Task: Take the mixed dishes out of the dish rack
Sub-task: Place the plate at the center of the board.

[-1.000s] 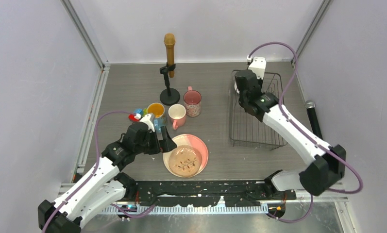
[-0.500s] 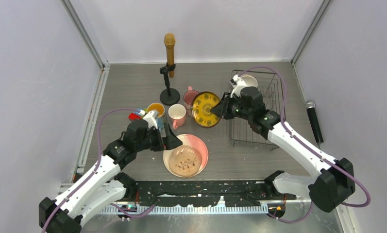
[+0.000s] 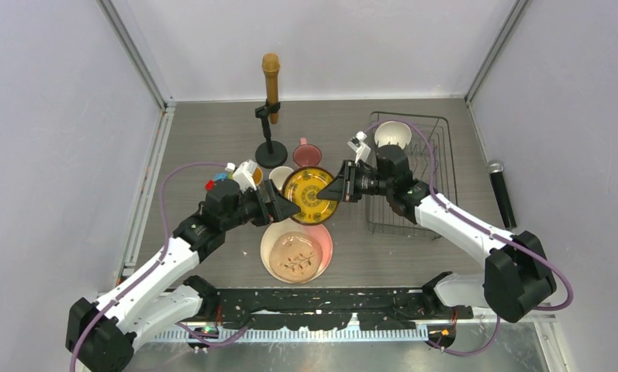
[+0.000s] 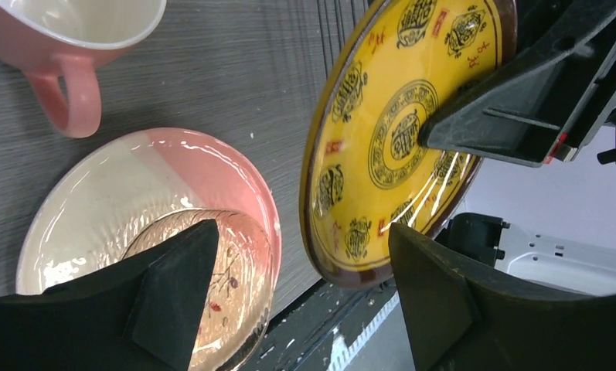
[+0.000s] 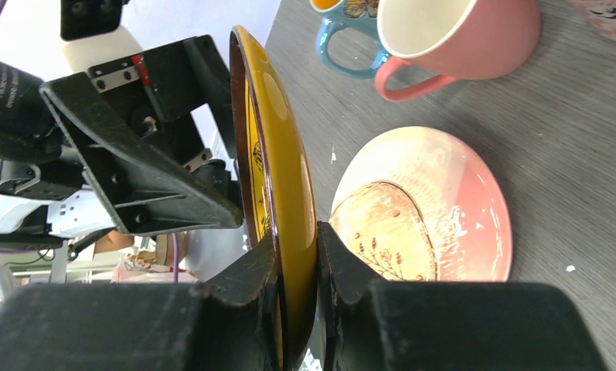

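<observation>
One dish rack (image 3: 414,209), far right, down to white bowl (image 3: 391,133). Large plate (image 3: 294,256) flat on surface, near centre. Small yellow plate (image 3: 309,194) now carried left, on edge above it, rim pinched by right claw (image 3: 338,191). Left claw (image 3: 288,209) risen, wide open, empty. Handover judged pending.

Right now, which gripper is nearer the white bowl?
Right. The right gripper, shut on the yellow plate, is left of the white bowl; the left gripper, open, sits farther left across that plate.
</observation>
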